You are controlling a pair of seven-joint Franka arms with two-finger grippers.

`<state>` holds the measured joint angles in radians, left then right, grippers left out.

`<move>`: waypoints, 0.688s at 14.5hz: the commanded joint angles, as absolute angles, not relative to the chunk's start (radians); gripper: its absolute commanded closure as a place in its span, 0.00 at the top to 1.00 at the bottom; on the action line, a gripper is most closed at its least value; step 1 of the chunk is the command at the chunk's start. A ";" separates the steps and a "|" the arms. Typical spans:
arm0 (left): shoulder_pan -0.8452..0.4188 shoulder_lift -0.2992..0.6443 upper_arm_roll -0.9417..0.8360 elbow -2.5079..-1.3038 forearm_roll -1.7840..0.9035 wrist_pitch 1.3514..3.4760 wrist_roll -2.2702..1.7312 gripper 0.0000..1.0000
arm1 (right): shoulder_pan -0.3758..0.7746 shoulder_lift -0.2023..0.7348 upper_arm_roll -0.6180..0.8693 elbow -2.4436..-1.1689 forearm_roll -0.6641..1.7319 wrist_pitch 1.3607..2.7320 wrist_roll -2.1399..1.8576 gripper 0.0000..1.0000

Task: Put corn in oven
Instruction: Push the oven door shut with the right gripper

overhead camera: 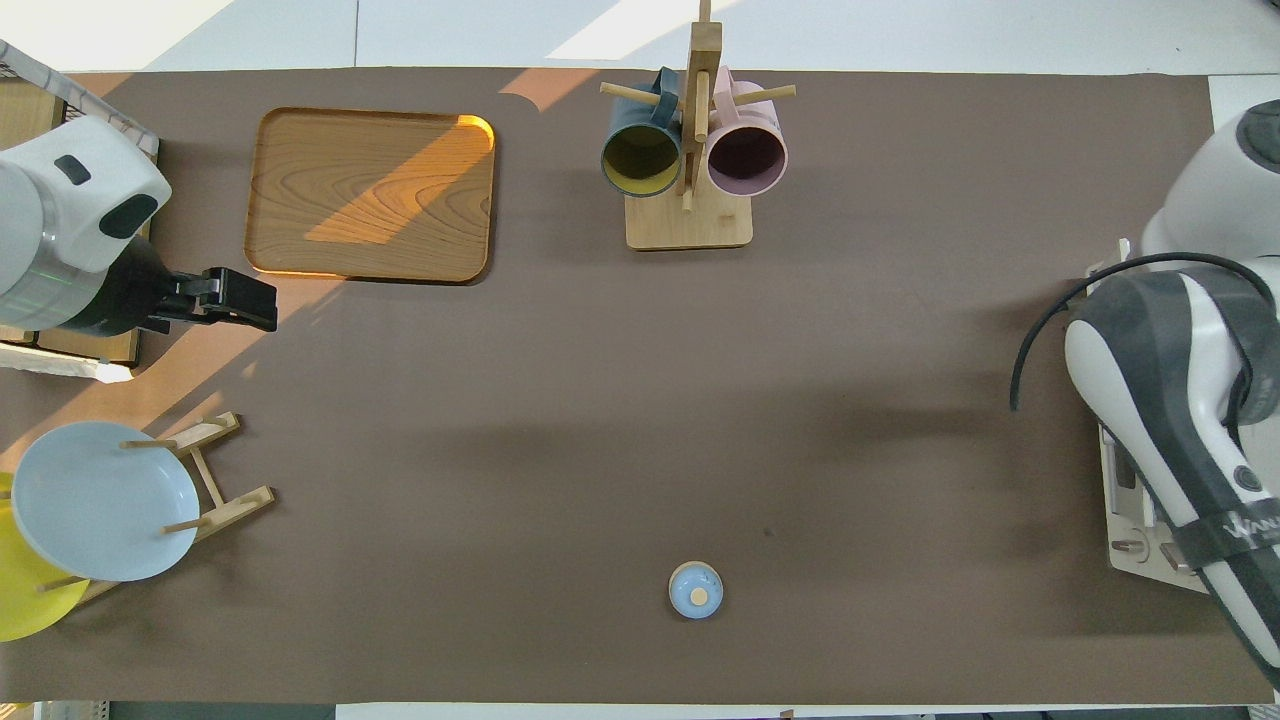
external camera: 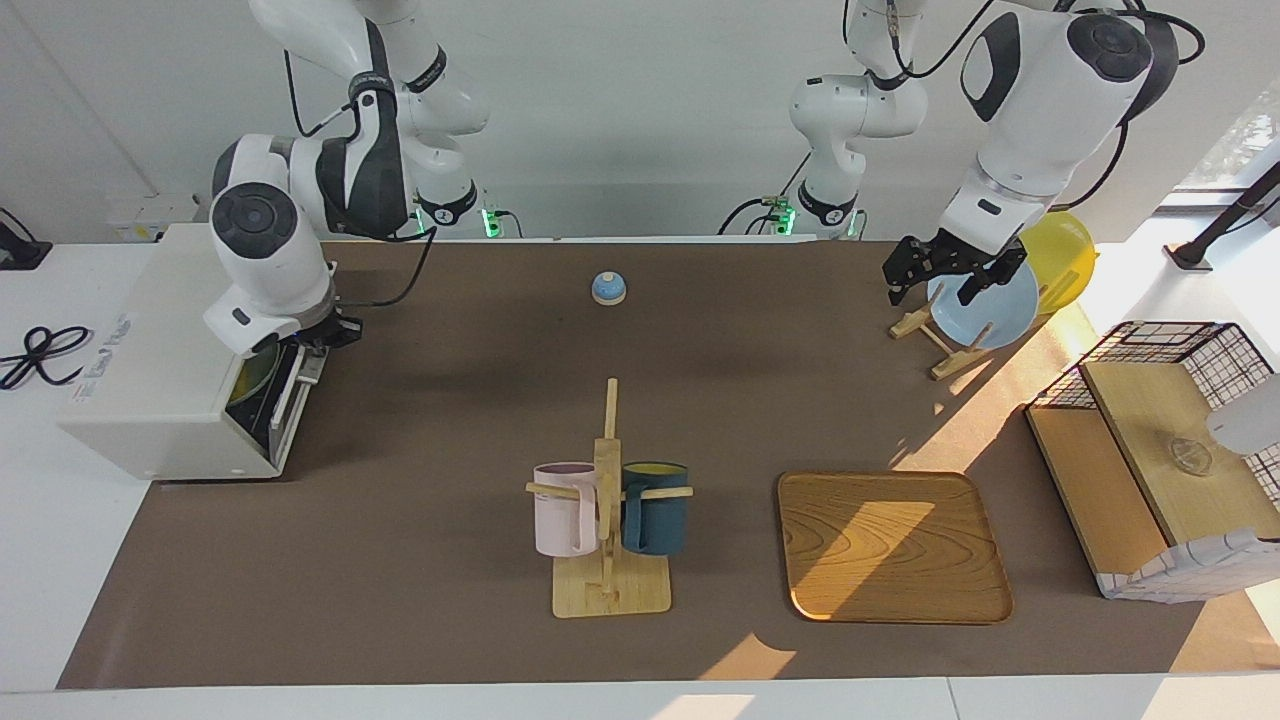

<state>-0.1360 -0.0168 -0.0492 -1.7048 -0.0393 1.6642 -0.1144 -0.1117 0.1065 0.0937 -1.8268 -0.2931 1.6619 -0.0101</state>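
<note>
The white oven (external camera: 160, 350) stands at the right arm's end of the table. Its door (external camera: 290, 400) is swung up, almost closed, with a narrow gap left. My right gripper (external camera: 335, 335) is shut and rests against the door's top edge. The corn is hidden inside the oven; only a sliver of green plate (external camera: 248, 378) shows through the gap. In the overhead view the right arm covers most of the oven (overhead camera: 1135, 530). My left gripper (external camera: 945, 280) (overhead camera: 255, 300) waits open and holds nothing, hanging over the table between the plate rack (external camera: 925, 325) and the tray.
A mug rack (external camera: 606, 590) with a pink and a dark blue mug stands mid-table, a wooden tray (external camera: 890, 545) beside it. A small blue bell (external camera: 608, 288) lies near the robots. The plate rack holds a blue plate (external camera: 990, 310) and a yellow plate (external camera: 1062, 255). A wire basket (external camera: 1160, 340) sits beside it.
</note>
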 commanded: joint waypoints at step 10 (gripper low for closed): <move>-0.129 -0.028 -0.051 -1.704 -0.057 1.664 -0.110 1.00 | -0.176 0.003 0.095 -1.889 -0.046 1.733 -0.074 0.00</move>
